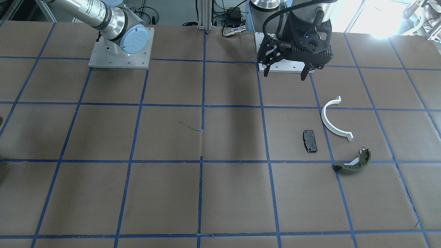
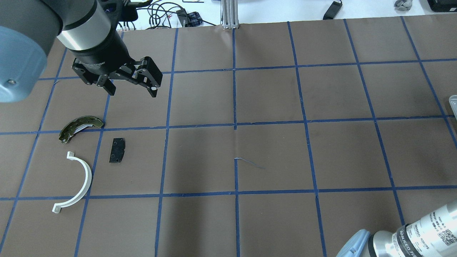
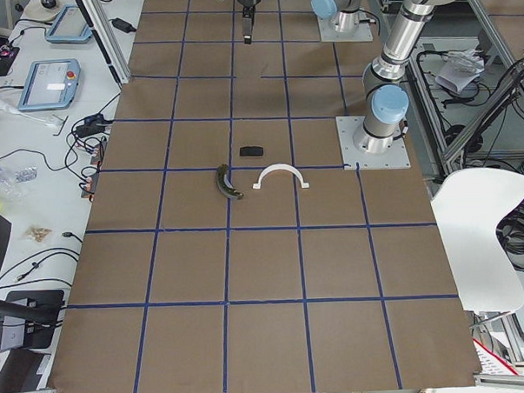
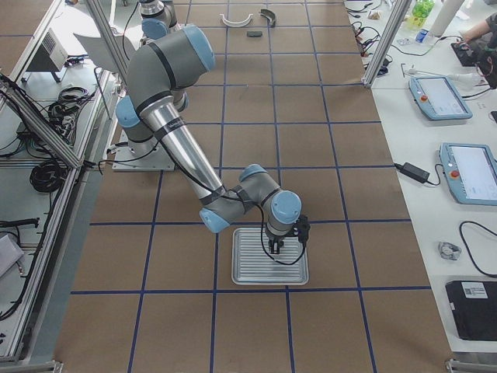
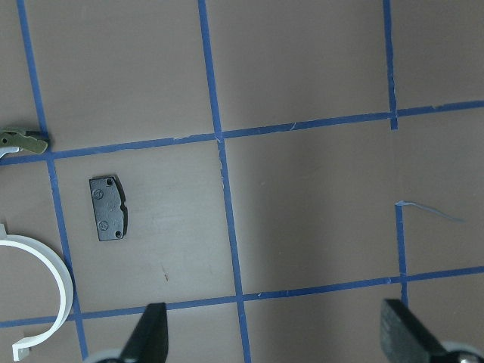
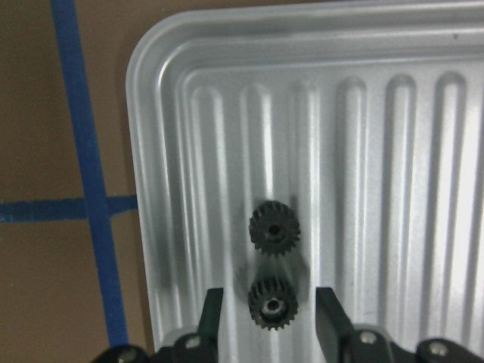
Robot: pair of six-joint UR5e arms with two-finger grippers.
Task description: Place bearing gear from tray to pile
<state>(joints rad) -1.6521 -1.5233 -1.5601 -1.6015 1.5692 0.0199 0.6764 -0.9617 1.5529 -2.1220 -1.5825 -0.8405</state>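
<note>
The ribbed metal tray (image 6: 151, 91) holds two small black bearing gears. One gear (image 6: 274, 229) lies free; the other gear (image 6: 272, 302) sits between the fingers of my right gripper (image 6: 268, 321), which is open with gaps on both sides. The exterior right view shows that gripper (image 4: 278, 247) low over the tray (image 4: 248, 268). The pile lies at the table's other end: a white half-ring (image 2: 76, 182), a black pad (image 2: 117, 150) and an olive brake shoe (image 2: 80, 127). My left gripper (image 2: 132, 92) hangs open and empty above the table, just beyond the pile.
Brown paper with a blue tape grid covers the table (image 2: 271, 153). The two arm bases stand on metal plates (image 1: 120, 55) at the robot's side. Teach pendants (image 4: 439, 97) and cables lie on the side bench.
</note>
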